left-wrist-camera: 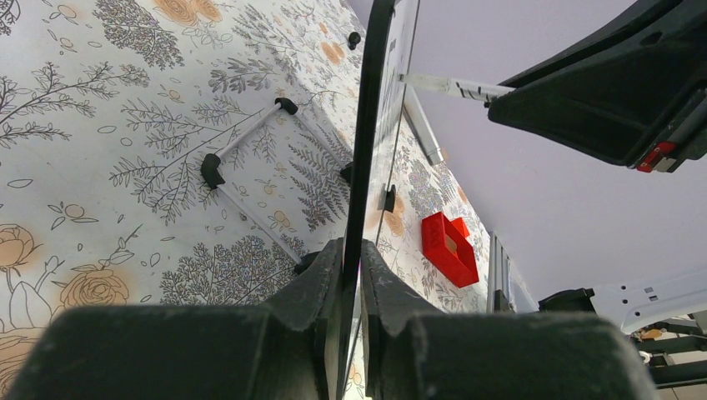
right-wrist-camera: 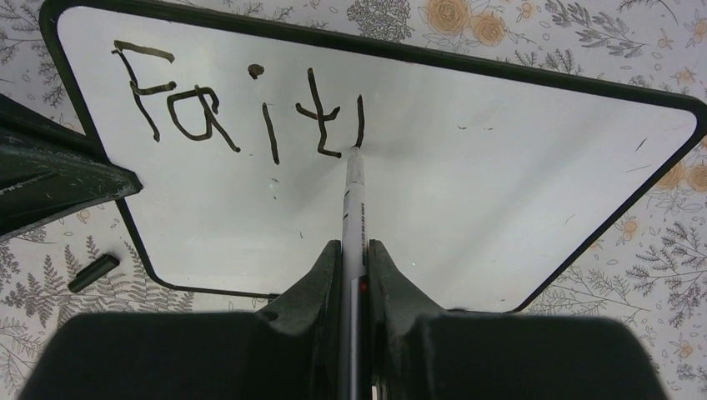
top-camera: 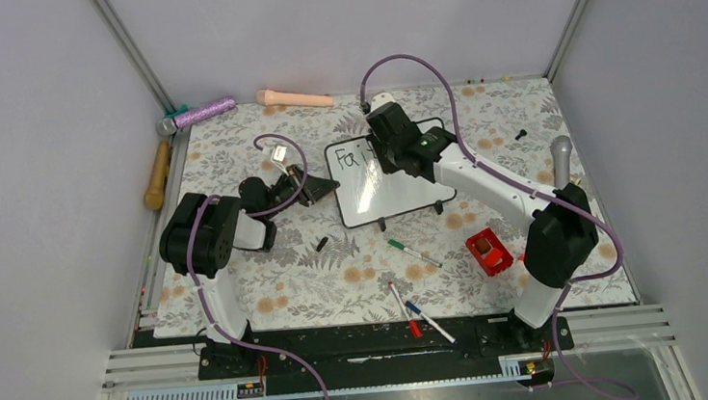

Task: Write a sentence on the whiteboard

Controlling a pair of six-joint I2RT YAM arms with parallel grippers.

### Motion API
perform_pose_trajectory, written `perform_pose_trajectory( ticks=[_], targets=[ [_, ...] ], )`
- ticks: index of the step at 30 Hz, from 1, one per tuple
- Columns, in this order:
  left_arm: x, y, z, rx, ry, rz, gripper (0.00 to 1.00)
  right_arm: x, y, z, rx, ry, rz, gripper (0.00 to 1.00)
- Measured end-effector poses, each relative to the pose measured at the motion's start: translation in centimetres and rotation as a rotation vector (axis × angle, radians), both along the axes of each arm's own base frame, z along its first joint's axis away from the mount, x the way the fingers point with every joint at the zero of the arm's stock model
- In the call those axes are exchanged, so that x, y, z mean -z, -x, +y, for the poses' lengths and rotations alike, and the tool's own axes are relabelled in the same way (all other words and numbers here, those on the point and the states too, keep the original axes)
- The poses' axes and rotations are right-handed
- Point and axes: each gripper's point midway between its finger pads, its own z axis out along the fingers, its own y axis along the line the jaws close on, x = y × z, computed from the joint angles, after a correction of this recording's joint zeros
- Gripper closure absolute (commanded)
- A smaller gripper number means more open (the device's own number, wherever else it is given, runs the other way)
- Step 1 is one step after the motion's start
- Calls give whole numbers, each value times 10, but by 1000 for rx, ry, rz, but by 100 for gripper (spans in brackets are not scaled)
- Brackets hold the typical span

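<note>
The right gripper (right-wrist-camera: 354, 254) is closed tight on a white marker (right-wrist-camera: 357, 196). The marker's tip touches the whiteboard (right-wrist-camera: 500, 192), right at the bottom of the last black line. The sentence (right-wrist-camera: 217, 108) so far reads "Fait" and one more short line, near the top of the board. The left gripper (left-wrist-camera: 352, 258) is closed on the board's black frame at its left side. The board sits on the flowery table (top-camera: 338, 279), between the two arms. A red box (top-camera: 489, 252) and a green pen (top-camera: 414, 253) lie nearer the arm bases.
</note>
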Motion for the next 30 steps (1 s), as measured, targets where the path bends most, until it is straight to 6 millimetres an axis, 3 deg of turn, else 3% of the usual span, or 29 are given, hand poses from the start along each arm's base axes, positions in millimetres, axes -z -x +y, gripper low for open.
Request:
perform_pose_trajectory(
  ticks=[18,30],
  targets=[
    [0,0,0,0,0,-1,98,8,10,-1,-15,-8,32,100],
    [0,0,0,1,0,-3,98,-9,3,4,-14,-29,-1,100]
  ],
)
